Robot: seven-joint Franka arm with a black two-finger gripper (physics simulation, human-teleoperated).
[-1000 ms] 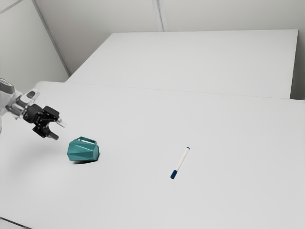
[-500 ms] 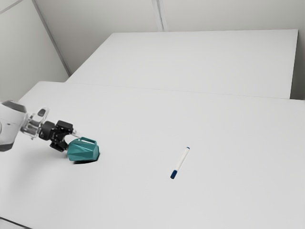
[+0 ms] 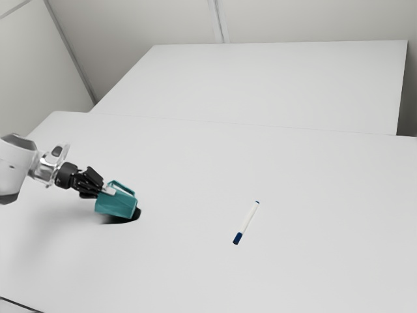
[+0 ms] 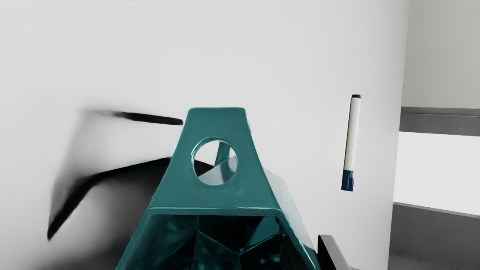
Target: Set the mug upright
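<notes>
A robot's end effector (image 3: 104, 190) grips a teal faceted mug (image 3: 116, 205) above a white table (image 3: 195, 169), on the part of the tabletop toward the exterior view's left edge. The two fingers stand partway apart with the mug between them, at the end where its mouth is. In the wrist view, one finger (image 4: 333, 252) sits beside the mug's outer wall; exactly where the other meets the mug is hidden.

The mug is tipped well over on its side, not upright. Its open mouth faces the end effector, baring the dark, angular inside, while its base points away toward the exterior view's right and dips slightly lower than the mouth. The handle (image 3: 122, 187) is on the upper side, a round hole showing through it in the wrist view. A dark shadow (image 3: 128, 219) falls on the tabletop beneath; whether any part of the base touches the table cannot be told.

Well apart from the mug, toward the exterior view's right, a white marker (image 3: 246, 222) with dark blue ends lies flat on the table, its longer blue end toward the table's near edge.
</notes>
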